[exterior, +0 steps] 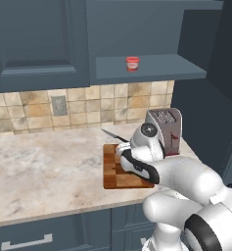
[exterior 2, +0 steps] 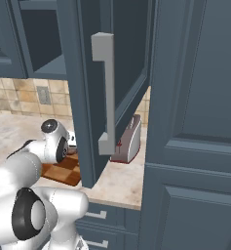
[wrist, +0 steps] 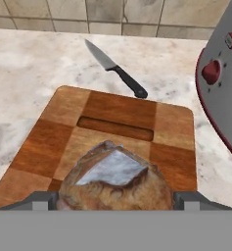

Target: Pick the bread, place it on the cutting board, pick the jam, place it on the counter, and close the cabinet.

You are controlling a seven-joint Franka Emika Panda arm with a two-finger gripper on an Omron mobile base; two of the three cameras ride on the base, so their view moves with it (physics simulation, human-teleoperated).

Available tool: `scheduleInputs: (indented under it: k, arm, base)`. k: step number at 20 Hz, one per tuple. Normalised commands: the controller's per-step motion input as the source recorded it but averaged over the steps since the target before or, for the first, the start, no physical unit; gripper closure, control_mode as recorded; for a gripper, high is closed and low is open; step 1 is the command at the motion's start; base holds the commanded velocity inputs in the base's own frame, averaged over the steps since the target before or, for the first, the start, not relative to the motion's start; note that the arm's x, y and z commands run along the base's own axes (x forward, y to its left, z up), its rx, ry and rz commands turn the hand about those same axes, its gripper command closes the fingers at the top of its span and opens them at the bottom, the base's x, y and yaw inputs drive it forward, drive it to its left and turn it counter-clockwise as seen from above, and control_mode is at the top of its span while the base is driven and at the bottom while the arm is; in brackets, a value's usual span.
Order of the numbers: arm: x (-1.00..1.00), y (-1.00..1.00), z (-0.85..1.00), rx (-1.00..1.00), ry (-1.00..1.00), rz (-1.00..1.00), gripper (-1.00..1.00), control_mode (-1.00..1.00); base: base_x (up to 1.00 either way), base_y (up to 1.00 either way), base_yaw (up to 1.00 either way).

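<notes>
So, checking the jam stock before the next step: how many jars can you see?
1. A red jar stands on the open cabinet shelf above the toaster. More could be hidden behind the closed doors.

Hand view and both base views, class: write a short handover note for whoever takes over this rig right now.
Pincer: jaws wide on either side of the bread, just over the cutting board; whether it grips or has let go cannot be told.
Jam: on the shelf of the open cabinet.
Knife and toaster on the counter beside the board.
Done: bread brought to the board.
Left: confirm release, move jam to counter, close cabinet.
</notes>
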Motion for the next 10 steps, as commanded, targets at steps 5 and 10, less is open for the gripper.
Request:
scheduleInputs:
  k: [5, 10]
  arm:
    - [0.05, 0.03, -0.16, 0.00, 0.00, 0.00, 1.00, -1.00]
    - [0.00, 0.00, -0.17, 0.00, 0.00, 0.00, 1.00, -1.00]
  base:
    - [0.00, 0.00, 0.00]
    - [0.00, 0.00, 0.00]
